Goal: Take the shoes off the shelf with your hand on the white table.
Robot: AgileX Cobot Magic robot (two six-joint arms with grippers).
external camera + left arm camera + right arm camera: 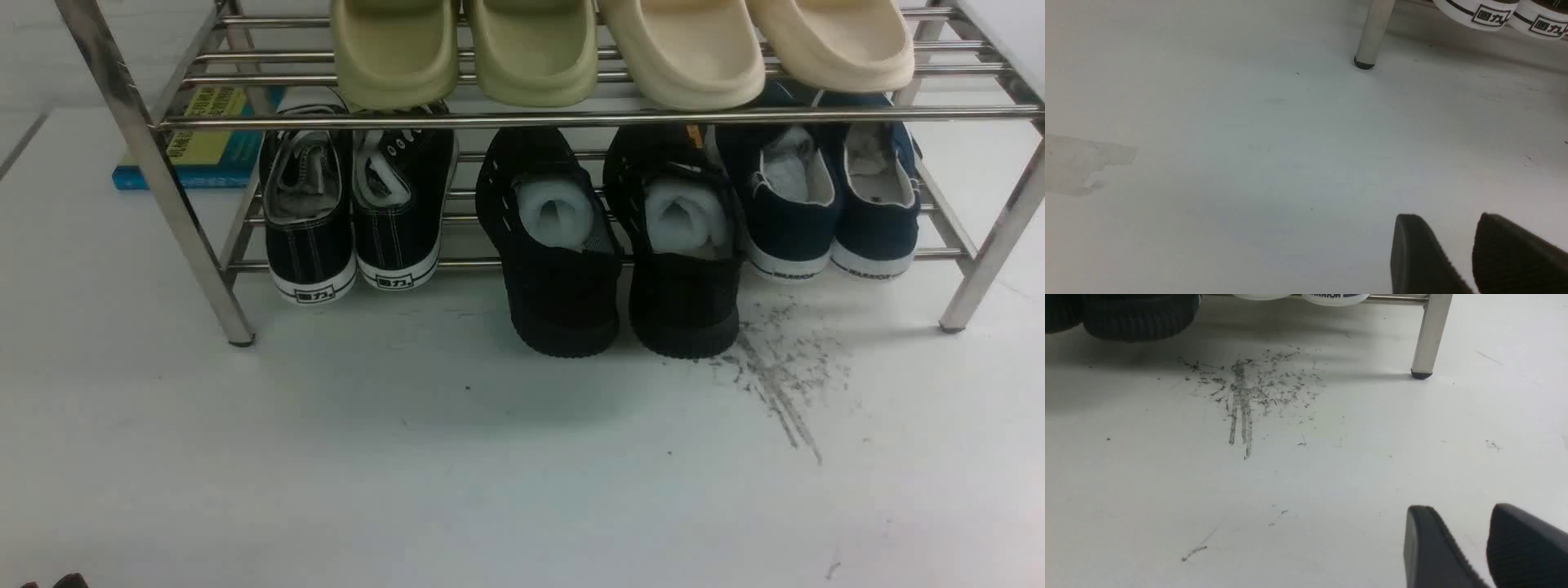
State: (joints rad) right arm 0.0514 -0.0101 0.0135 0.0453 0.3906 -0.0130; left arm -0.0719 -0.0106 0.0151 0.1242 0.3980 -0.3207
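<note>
While parked heels-out on lower tier of shelf [571, 118], between black canvas sneakers [351, 237] and navy sneakers [824, 204], not yet gripped by anything: shoes [563, 302], white paper stuffing inside, heels poking past front rod over white table [408, 457], just beside scuff streaks [775, 376]. Cannot tell whether soles touch table.

Progress: near zero. Nothing set down on table so far. Left to do: reach in, grab, pull the pair clear of shelf, place on table.

Left gripper [1449, 216]: low over bare table, near left front leg [1372, 36], pads apart by a modest gap, empty. Right gripper [1459, 507]: likewise parted and empty, near right front leg [1429, 335] and the scuffs. Both well apart from shoes.

Writing: boxed Chinese "回力" on white heel strips of black canvas sneakers, sharp in left wrist view. "...ARRIOR" on navy heel strip in right wrist view, cropped at frame edge; likely "WARRIOR". Yellow-and-teal book [204, 139] behind shelf: Chinese title, too blurred to read. Green slippers [465, 57] and cream slippers [759, 49] on top tier: no markings seen. None readable on shoes.
</note>
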